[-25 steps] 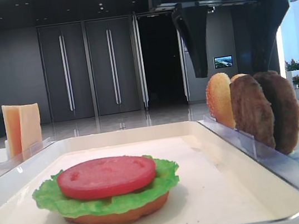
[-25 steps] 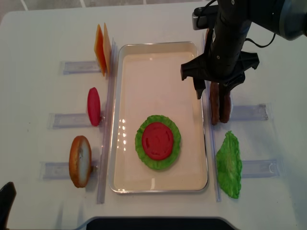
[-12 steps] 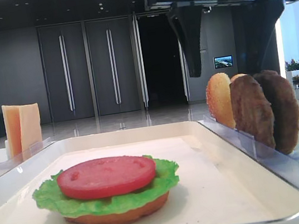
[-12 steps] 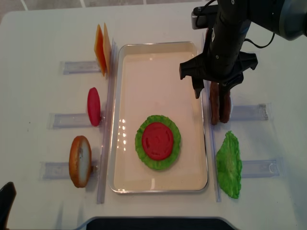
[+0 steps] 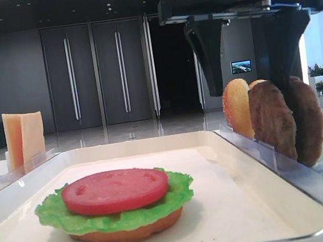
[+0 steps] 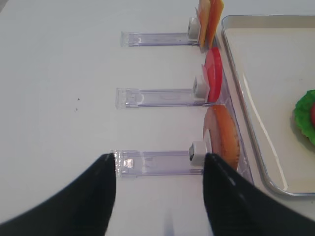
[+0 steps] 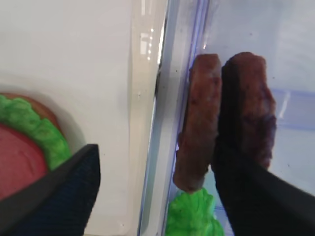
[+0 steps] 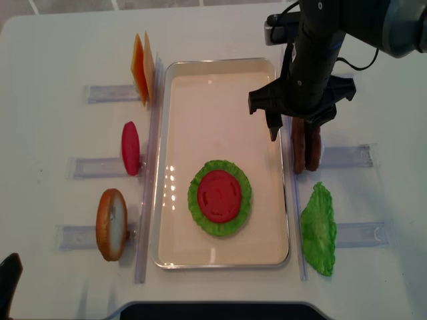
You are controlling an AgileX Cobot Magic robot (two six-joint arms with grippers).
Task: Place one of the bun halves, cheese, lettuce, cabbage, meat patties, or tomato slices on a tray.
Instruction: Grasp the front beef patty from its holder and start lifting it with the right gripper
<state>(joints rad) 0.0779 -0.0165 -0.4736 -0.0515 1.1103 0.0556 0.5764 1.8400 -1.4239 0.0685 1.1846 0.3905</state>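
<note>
Two patties (image 8: pixel 305 143) stand on edge in a clear rack (image 8: pixel 347 156) at the right of the overhead frame, just beside the tray's (image 8: pixel 220 65) right rim. The right claw (image 8: pixel 299 130) hangs directly above them with its jaws spread wide and nothing between them; in the right wrist view one finger (image 7: pixel 251 191) sits in front of the right-hand patty (image 7: pixel 248 105), the other finger (image 7: pixel 54 196) low at the left over the tray, and the left-hand patty (image 7: pixel 199 123) stands in the gap between them. Whether either finger touches a patty I cannot tell.

On the tray, lower middle of the overhead frame, a stack lies flat: a bun half (image 5: pixel 126 231) at the bottom (seen only from the low front view), a lettuce leaf (image 8: pixel 200 213) on it, and a tomato slice (image 8: pixel 219 195) on top.

Another lettuce leaf (image 8: pixel 317 230) stands in the rack at the lower right. Behind the patties in the front view stands a second bun half (image 5: pixel 237 108). Left of the tray, top to bottom, racks hold cheese (image 8: pixel 140 69), a tomato slice (image 8: pixel 130 148) and a bun half (image 8: pixel 111 224), all upright on the white table (image 8: pixel 47 100).

The left claw (image 6: pixel 160 196) hovers at the bottom of its wrist view above the table, short of the rack holding that bun half, jaws apart and gripping nothing.
</note>
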